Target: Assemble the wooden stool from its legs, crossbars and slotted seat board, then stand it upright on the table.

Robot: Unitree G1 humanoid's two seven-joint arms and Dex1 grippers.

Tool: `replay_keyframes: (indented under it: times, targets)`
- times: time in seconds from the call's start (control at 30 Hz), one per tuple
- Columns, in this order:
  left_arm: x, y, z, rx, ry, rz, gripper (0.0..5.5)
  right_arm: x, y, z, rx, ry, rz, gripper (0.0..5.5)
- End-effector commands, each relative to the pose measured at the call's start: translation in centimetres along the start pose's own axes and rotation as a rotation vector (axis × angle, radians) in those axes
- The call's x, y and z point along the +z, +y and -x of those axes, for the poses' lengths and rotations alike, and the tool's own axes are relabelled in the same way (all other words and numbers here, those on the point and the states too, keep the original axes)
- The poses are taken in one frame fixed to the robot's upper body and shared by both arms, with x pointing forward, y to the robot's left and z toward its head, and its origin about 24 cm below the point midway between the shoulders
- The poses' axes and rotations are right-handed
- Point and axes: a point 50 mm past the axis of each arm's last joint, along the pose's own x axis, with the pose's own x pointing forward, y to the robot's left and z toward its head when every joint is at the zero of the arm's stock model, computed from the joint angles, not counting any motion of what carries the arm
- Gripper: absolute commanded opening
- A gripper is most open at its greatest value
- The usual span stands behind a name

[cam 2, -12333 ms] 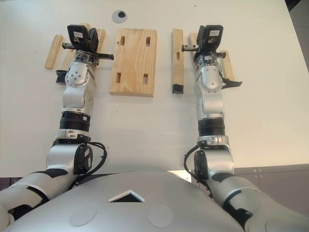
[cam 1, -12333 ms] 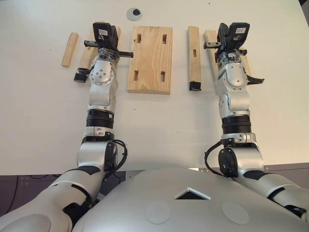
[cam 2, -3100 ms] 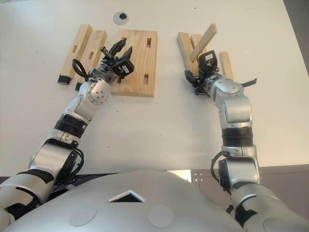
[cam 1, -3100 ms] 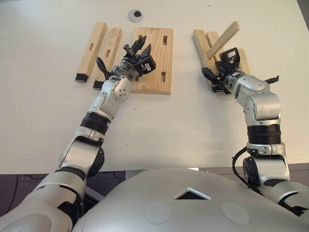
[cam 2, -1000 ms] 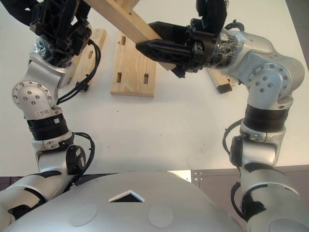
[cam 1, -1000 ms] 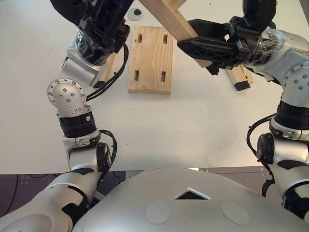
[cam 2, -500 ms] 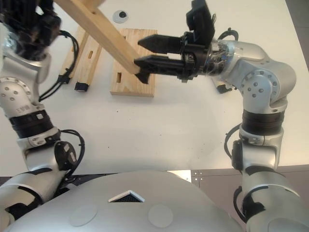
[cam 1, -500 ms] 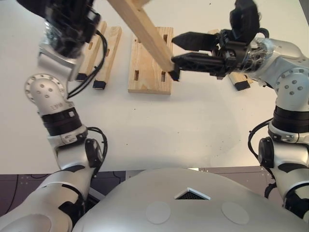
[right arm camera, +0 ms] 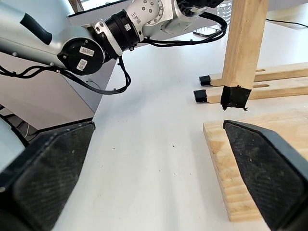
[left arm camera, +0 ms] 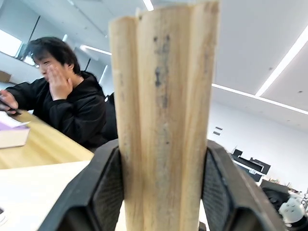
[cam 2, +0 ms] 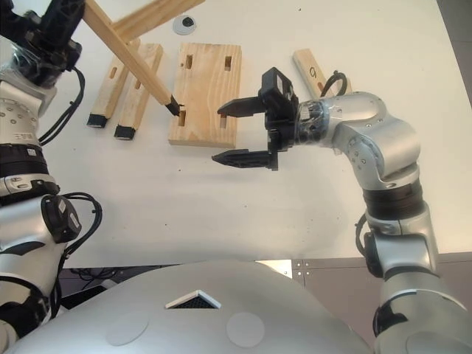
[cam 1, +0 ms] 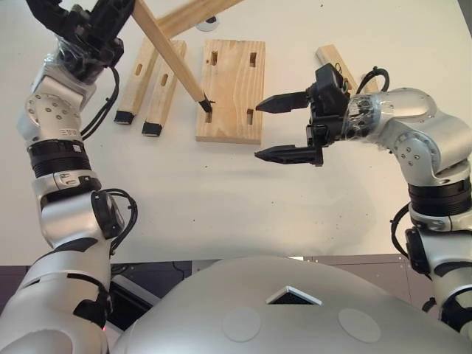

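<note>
Looking down on a white counter (cam 1: 221,206) strewn with stool parts. Hardest to make out are the held leg (cam 1: 171,53) and a crossbar (cam 1: 195,11) crossing it. Both run off the top edge of the head views, and whether they are joined where they cross cannot be told. A small round disc (cam 1: 209,24) is half hidden behind the crossbar, and the right arm partly covers a loose wooden piece (cam 1: 335,59).

The left gripper (cam 1: 118,18), raised at the far left, has its jaws clamped on either side of the held leg (the left wrist view shows the wood tight between them). The leg slants down to its black-capped end by the near left slot of the seat board (cam 1: 230,88); touching or just above, I cannot tell. The seat board lies flat mid-counter, with two loose legs (cam 1: 140,74) beside it on the left. The right gripper (cam 1: 259,130) hovers at the board's near right corner, jaws spread wide.
</note>
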Motion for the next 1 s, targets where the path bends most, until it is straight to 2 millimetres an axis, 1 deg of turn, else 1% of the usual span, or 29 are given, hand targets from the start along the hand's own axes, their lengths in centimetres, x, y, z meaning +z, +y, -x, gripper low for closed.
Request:
replay_keyframes:
  times: [0.03, 0.2, 0.37, 0.63, 0.73, 0.83, 0.93, 1.0]
  targets:
    - [0.2, 0.7, 0.8, 0.041, -0.005, -0.013, 2.03, -0.2, -0.3, 0.3, -0.029, 0.027, 0.016, 4.91]
    - [-1.0, 1.5, 1.6, 0.096, -0.006, 0.005, 2.03, -0.7, -1.0, 0.7, -0.075, 0.049, 0.001, 4.91]
    - [-1.4, 1.9, 2.4, 0.132, -0.08, 0.016, 2.03, -0.8, -1.6, 1.6, -0.1, 0.086, -0.005, 4.91]
    - [-6.8, 2.5, 4.1, 0.242, -0.073, 0.117, 2.02, -0.3, -1.9, 2.1, -0.096, 0.094, -0.01, 4.91]
    - [-7.8, 2.3, 4.4, 0.238, -0.062, 0.137, 2.02, -0.3, -2.0, 2.1, -0.101, 0.094, -0.01, 4.91]
    - [-8.7, 1.6, 4.0, 0.2, -0.057, 0.149, 2.02, -0.5, -2.0, 1.9, -0.11, 0.089, -0.01, 4.91]
    - [-10.6, 0.4, 3.2, 0.167, -0.046, 0.18, 2.01, -0.7, -2.0, 1.7, -0.121, 0.075, -0.016, 4.91]
    - [-11.5, -0.3, 2.6, 0.153, -0.034, 0.199, 2.01, -0.9, -1.9, 1.6, -0.129, 0.068, -0.021, 4.91]
